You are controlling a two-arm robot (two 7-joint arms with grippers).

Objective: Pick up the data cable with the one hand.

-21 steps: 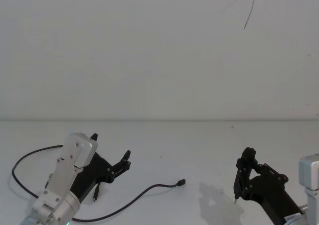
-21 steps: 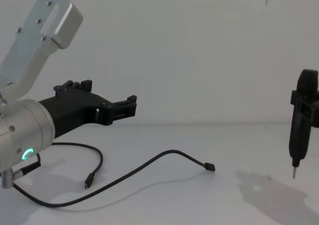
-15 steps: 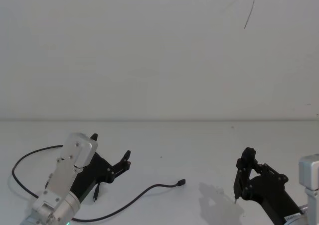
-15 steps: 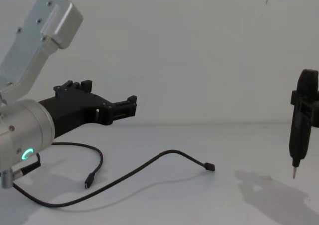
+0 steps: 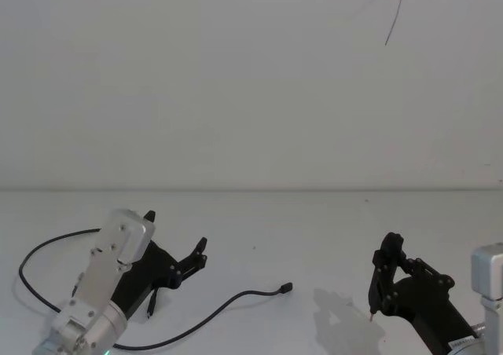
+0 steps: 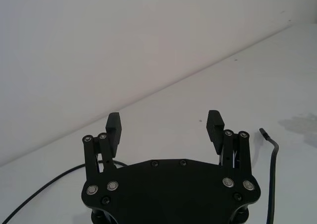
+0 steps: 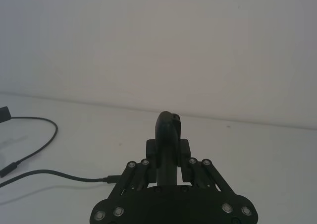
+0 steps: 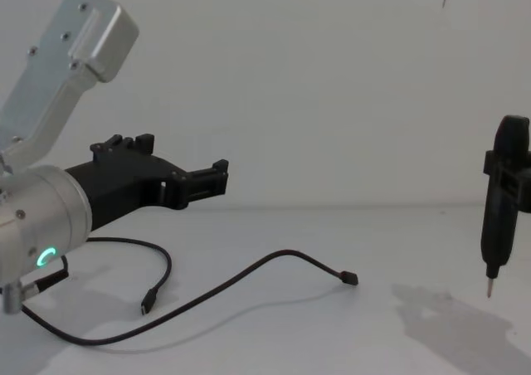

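The data cable (image 5: 236, 298) is a thin black cord lying on the white table. It loops from a plug (image 5: 287, 287) at the middle round to the left, then back to a second plug (image 5: 149, 311). My left gripper (image 5: 177, 233), the blocky black one on a silver wrist with a green ring (image 8: 46, 257), hovers open over the cable's left part (image 8: 162, 263). In the left wrist view its fingers (image 6: 113, 125) stand wide apart with nothing between them, and the cable (image 6: 272, 184) runs beside it. My right gripper (image 5: 371, 312), at the right, is shut on a slim black tool with a pointed tip (image 8: 488, 289).
The white table (image 5: 314, 229) meets a plain white wall behind it. A thin dark wire (image 5: 395, 9) hangs on the wall at the upper right. My right gripper casts a shadow (image 8: 448, 317) on the table.
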